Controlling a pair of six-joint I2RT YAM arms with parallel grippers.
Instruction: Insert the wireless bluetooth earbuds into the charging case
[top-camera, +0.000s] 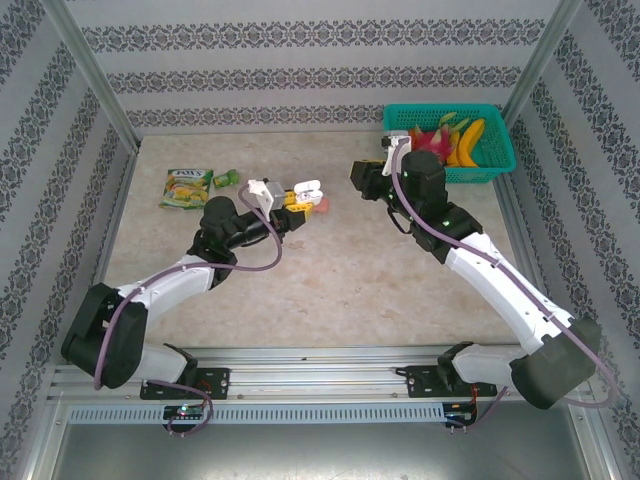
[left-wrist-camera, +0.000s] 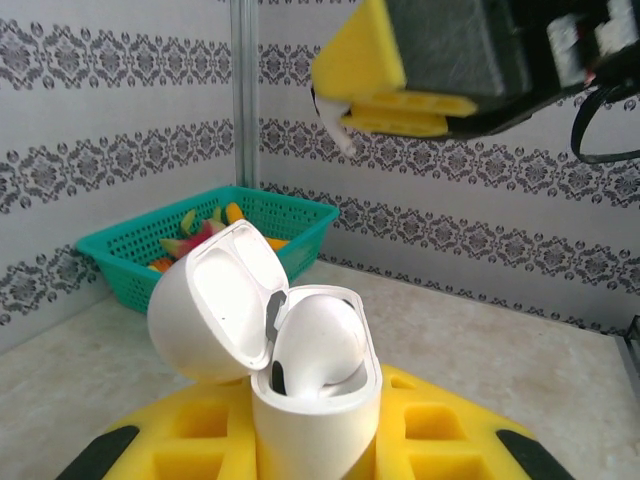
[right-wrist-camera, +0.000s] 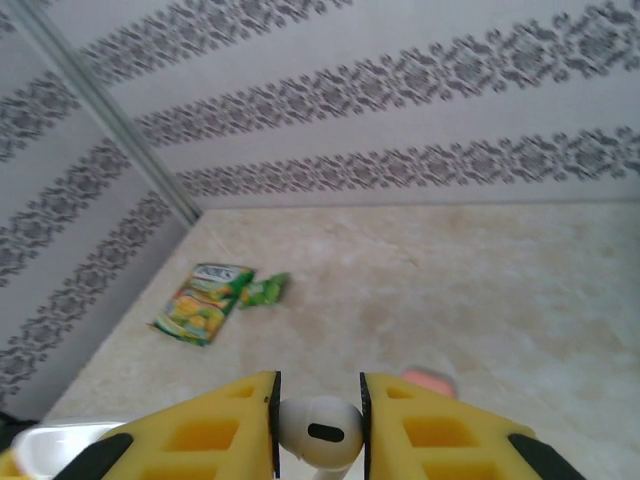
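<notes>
My left gripper (top-camera: 295, 200) is shut on the white charging case (top-camera: 306, 188), holding it upright above the table. In the left wrist view the case (left-wrist-camera: 318, 425) has its lid (left-wrist-camera: 215, 300) swung open to the left. One white earbud (left-wrist-camera: 320, 340) sits in it. My right gripper (top-camera: 356, 178) hovers just right of the case, apart from it. In the right wrist view it is shut on a second white earbud (right-wrist-camera: 318, 430), between yellow fingers (right-wrist-camera: 215, 430). A salmon-pink item (right-wrist-camera: 430, 382) lies on the table below; it is too blurred to identify.
A green snack packet (top-camera: 187, 187) and a small green wrapper (top-camera: 224, 179) lie at the back left. A teal basket (top-camera: 498, 160) of toy fruit stands at the back right corner. Patterned walls and metal posts enclose the table (top-camera: 330, 280).
</notes>
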